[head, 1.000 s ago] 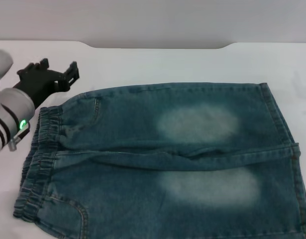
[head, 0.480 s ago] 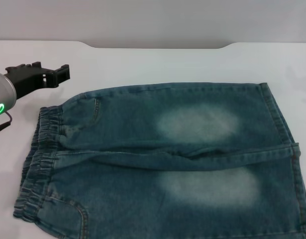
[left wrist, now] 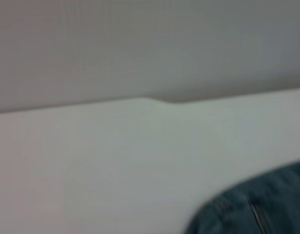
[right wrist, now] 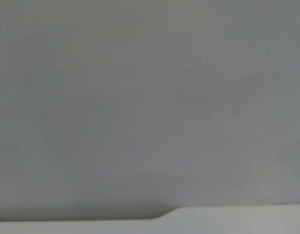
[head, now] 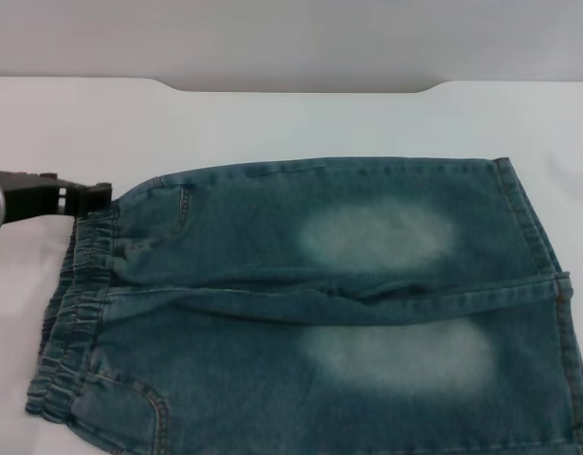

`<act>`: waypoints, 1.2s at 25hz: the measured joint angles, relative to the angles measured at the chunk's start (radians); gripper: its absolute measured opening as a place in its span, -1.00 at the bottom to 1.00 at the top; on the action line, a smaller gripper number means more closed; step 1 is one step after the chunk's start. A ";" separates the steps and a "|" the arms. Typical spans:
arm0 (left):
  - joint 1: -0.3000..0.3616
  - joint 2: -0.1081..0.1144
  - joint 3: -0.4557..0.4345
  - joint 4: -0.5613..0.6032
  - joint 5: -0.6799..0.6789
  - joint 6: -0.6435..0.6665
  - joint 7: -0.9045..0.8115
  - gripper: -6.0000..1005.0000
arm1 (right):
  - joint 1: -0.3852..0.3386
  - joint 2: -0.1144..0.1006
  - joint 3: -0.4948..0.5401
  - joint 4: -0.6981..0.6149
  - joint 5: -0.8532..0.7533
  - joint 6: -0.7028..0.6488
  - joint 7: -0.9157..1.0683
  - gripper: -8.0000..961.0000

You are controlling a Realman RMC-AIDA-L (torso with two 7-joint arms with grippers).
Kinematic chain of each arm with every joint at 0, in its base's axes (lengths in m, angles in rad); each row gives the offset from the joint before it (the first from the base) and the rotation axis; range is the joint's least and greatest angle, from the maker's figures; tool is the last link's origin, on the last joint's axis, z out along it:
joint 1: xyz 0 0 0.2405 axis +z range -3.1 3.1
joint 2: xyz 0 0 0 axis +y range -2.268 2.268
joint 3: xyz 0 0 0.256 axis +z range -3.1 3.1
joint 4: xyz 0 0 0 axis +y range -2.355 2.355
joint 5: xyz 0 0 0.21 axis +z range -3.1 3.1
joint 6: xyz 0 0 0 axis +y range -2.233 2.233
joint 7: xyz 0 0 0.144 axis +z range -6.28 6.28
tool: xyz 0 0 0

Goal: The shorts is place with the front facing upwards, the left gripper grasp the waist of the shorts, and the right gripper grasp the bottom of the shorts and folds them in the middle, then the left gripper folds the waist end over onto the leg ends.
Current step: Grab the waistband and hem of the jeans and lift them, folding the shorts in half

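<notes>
The blue-green denim shorts (head: 310,303) lie flat on the white table (head: 272,123), with pale faded patches on both legs. The ruched waist of the shorts (head: 75,303) runs down the left side. The bottom of the shorts, its flat leg hems (head: 536,223), lies at the right edge. My left gripper (head: 101,192) reaches in from the left at table height, its black tip right at the far end of the waistband. The left wrist view shows a corner of the shorts (left wrist: 257,209) on the table. My right gripper is out of view.
The white table's far edge (head: 300,87) has a shallow notch and meets a grey wall. Bare tabletop stretches behind the shorts and to their left. The right wrist view shows only the wall and a strip of table (right wrist: 237,219).
My left gripper has dropped from behind the shorts' far left corner and swung level, coming down to the far end of the waistband. The shorts have not moved.
</notes>
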State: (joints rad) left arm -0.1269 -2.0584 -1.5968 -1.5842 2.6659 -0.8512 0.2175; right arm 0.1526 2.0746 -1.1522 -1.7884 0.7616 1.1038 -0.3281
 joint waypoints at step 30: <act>0.099 0.000 0.166 -0.390 0.200 -0.746 -0.243 0.27 | -0.139 0.012 0.187 -0.007 0.042 0.321 0.000 0.36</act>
State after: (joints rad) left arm -0.0275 -2.0585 -1.4305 -1.9745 2.8655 -1.5970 -0.0252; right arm 0.0136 2.0863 -0.9648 -1.7955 0.8038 1.4246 -0.3284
